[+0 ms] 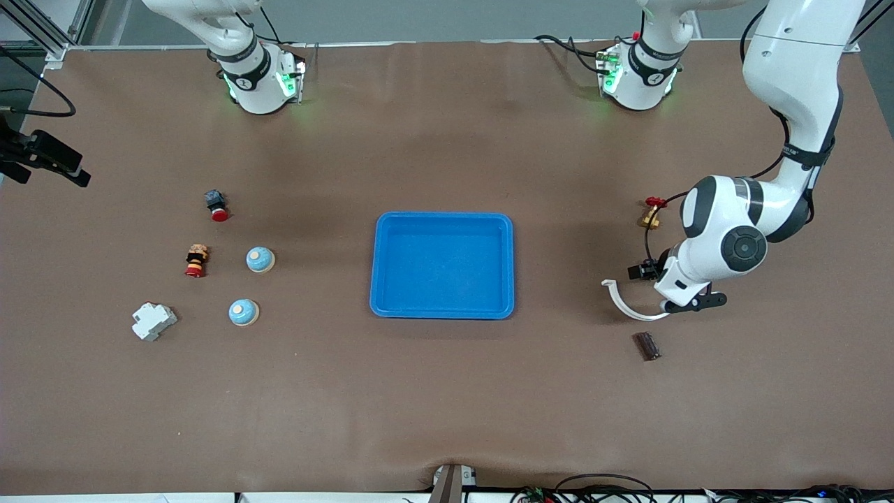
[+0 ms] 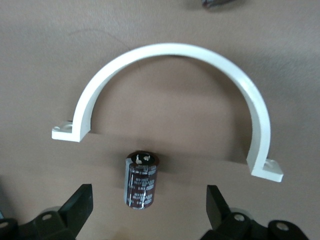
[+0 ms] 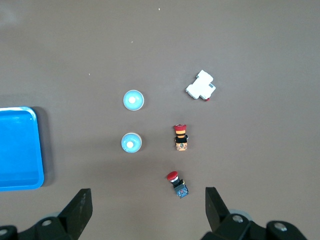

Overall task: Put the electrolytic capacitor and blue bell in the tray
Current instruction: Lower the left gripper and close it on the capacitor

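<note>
Blue plastic tray [image 1: 442, 269] lies at the middle of the brown bench with nothing in it. By the front view's clock face, the electrolytic capacitor [image 1: 647, 346], a dark brown cylinder, lies on its side at about four o'clock from the tray, toward the left arm's end of the bench. A white half-ring clamp [image 1: 621, 302] lies flat just beside it, at the capacitor's eleven o'clock, and a brass valve with a red handle [image 1: 652, 213] sits at the clamp's one o'clock.

The left tool [image 2: 149, 197] hangs low over the capacitor [image 2: 141, 181] and the clamp [image 2: 170, 50], its jaws spread wide and holding nothing. In the left wrist view the capacitor shows in the gap between the two black fingers [image 2: 80, 202], touching neither.

Two blue bells [image 1: 260, 259] [image 1: 244, 311] stand at roughly nine o'clock from the tray, toward the right arm's end. A striped red and yellow part [image 1: 197, 260], a red push button [image 1: 216, 205] and a white block [image 1: 153, 321] lie around them.

The right tool [image 3: 147, 200] waits high over that group, jaws fully apart and empty.
</note>
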`<state>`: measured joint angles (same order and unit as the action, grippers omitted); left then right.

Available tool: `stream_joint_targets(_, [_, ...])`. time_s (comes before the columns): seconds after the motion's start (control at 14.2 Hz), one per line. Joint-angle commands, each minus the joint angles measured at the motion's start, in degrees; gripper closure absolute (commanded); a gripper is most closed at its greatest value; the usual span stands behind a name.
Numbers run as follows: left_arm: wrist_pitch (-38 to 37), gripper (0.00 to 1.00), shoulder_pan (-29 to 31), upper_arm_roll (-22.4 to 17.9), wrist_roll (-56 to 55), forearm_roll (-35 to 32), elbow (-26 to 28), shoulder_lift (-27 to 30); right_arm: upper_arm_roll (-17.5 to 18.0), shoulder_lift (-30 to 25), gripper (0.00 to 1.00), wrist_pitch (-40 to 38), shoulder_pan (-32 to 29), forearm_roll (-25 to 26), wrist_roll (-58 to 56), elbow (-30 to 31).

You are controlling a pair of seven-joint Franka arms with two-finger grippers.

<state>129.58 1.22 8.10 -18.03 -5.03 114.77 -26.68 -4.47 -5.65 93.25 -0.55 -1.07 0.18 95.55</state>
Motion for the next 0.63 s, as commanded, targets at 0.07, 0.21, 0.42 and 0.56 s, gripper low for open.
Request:
stream_joint_targets(0.07, [0.94, 0.00, 0.01, 0.07, -1.05, -1.30, 3.09, 1.81, 0.60, -1.64, 0.00, 1.58, -0.68, -0.43, 0.35, 1.75])
stream_joint_targets(0.21, [0.94, 0.00, 0.10, 0.07, -1.05, -1.74, 3.10, 1.63, 0.60, -1.64, 0.00, 1.41, -0.68, -0.43, 0.43, 1.75])
stream_joint_targets(0.42, [0.94, 0.00, 0.27, 0.07, -1.05, -1.74, 3.18, 1.01, 0.60, -1.64, 0.00, -0.96, -0.59, -0.43, 0.35, 1.75])
stream_joint_targets(0.56, [0.94, 0.00, 0.36, 0.07, -1.05, -1.92, 3.10, 0.49, 0.60, -1.64, 0.00, -2.11, -0.59, -0.34, 0.35, 2.18])
